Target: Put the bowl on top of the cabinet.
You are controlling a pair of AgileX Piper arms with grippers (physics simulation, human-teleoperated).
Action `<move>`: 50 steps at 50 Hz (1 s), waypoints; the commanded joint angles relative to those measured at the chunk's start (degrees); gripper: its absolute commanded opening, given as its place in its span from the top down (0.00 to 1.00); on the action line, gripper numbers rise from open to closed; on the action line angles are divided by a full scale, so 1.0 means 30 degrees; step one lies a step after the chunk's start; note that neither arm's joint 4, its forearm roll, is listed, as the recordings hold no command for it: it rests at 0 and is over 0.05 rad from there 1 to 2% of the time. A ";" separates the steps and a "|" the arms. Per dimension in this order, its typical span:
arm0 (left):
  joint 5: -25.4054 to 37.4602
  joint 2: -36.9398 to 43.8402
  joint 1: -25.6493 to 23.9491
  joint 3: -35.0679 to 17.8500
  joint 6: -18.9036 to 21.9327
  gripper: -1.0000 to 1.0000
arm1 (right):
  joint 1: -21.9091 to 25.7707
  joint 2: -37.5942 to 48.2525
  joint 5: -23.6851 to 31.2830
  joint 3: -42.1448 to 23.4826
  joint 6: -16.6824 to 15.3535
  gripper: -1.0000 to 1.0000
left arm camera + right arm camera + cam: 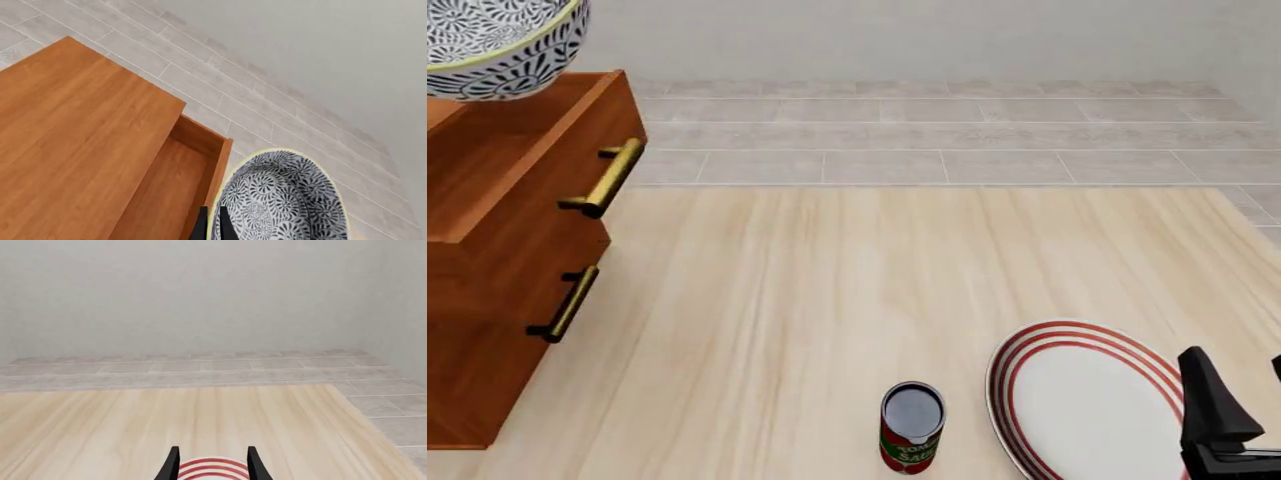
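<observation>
Carrying step: we have the patterned bowl [497,45] raised at the far left of the front view, hanging over the cabinet [507,230], with its top drawer [175,192] pulled open
Bowl's place: in the left wrist view the bowl [283,200] sits past the open drawer's front edge, beside the cabinet's flat top [73,145]; we cannot tell whether it touches the wood
Left pincer: the left pincer [212,227] shows only as two dark fingertips drawn close on the bowl's pale rim, so we judge it clamped on that rim; the arm itself is out of the front view
Right pincer: the right pincer [210,462] stands parted and holds nothing, hovering low over the red-ringed plate [1088,400]
Next move, as we judge it: shift the bowl across from the drawer side until it is squarely above the flat top, lower it level until the base rests there, then part the fingers
Risk: let go too near the edge and the bowl could tip into the drawer or slide off
Tabletop: pale wood-grain tabletop [827,300], also bearing a small red can [912,428] just beside the plate
Room: grey tiled floor beyond the tabletop, plain pale wall behind
</observation>
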 commanded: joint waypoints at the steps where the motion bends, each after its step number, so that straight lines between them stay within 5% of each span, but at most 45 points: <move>1: -0.0086 0.0179 0.1671 -0.0142 -0.0235 1.00 | 0.0074 0.0001 0.0036 0.0009 -0.0035 0.00; 9: -0.0316 0.0490 0.2612 -0.0329 -0.0134 1.00 | 0.0203 0.0000 0.0080 -0.0052 -0.0296 0.00; 11: 0.0815 0.0828 0.2857 -0.1900 -0.0153 1.00 | 0.0242 0.0000 -0.0050 0.0081 -0.0358 0.00; 17: 0.1012 0.1014 0.3237 -0.2404 -0.0283 1.00 | 0.0247 0.0000 -0.0008 0.0070 -0.0342 0.00; 25: -0.0051 0.0964 0.3913 -0.0889 -0.0762 1.00 | 0.0237 0.0019 0.0232 -0.0183 -0.0298 0.00; 26: 0.0731 0.1379 0.3956 -0.2085 -0.0783 1.00 | 0.0229 0.0021 0.0239 -0.0188 -0.0286 0.00; 31: 0.0959 0.1505 0.4384 -0.2344 -0.1018 1.00 | 0.0226 0.0001 0.0154 -0.0085 -0.0273 0.00; 40: 0.0702 0.1454 0.5231 -0.1215 -0.2581 1.00 | 0.0242 0.0001 0.0039 0.0035 -0.0294 0.00; 50: 0.0516 0.1410 0.5634 -0.1371 -0.2203 1.00 | 0.0246 0.0001 0.0037 0.0020 -0.0309 0.00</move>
